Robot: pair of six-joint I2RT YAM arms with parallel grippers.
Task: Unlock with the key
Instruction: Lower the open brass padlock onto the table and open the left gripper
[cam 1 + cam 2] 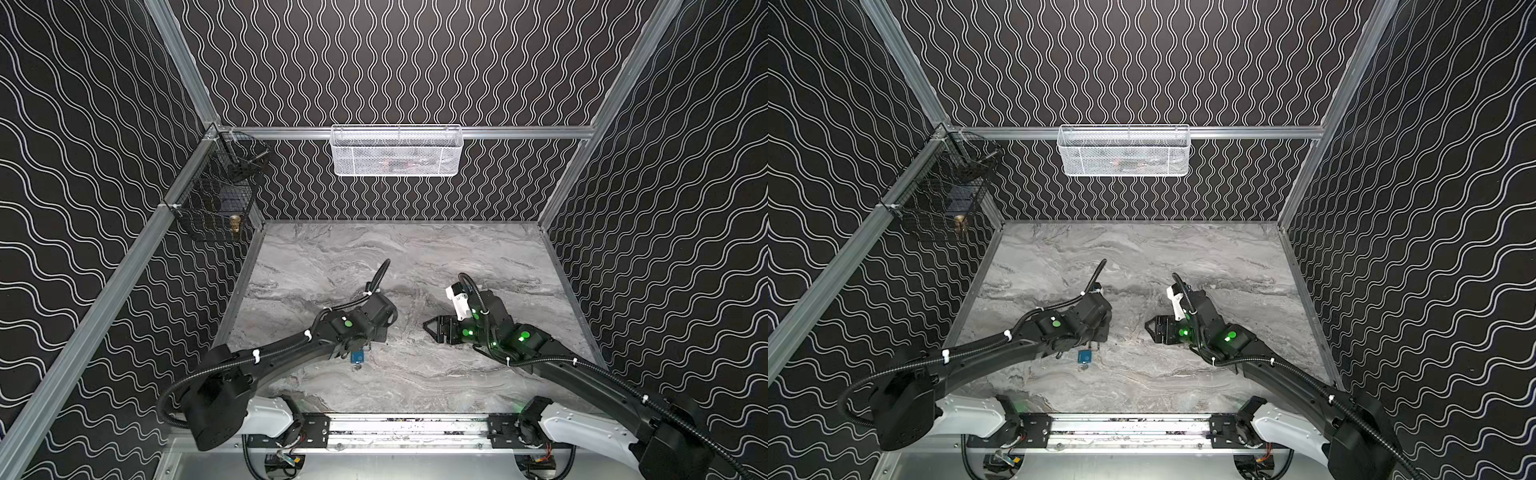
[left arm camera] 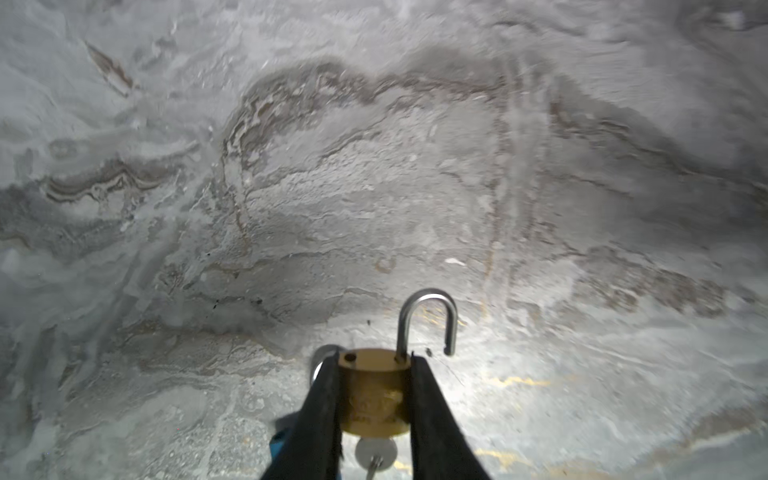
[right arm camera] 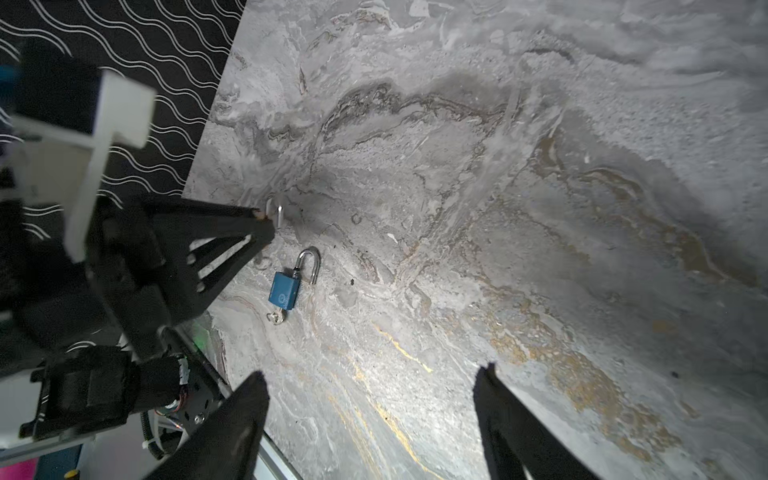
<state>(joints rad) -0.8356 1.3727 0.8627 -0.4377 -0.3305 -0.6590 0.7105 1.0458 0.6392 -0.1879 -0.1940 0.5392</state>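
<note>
I'm seeing the left gripper [image 2: 374, 360] clamping the brass padlock [image 2: 374, 399] by its sides over the marble table [image 2: 208, 208]. Its shackle [image 2: 428, 316] is standing open, and the key [image 2: 376, 455] in its base is being cut off by the frame edge. In both top views the wrist is hiding this grip. The right gripper [image 3: 372, 372] is hovering, jaws wide apart and holding nothing. A blue padlock [image 3: 284, 289] is lying open on the table near the left gripper.

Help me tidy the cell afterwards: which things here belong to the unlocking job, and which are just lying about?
Job: brass padlock, shackle open, in the left tool; its key; blue padlock, open, on the table.
Lying about: white mesh basket; black wire basket.
</note>
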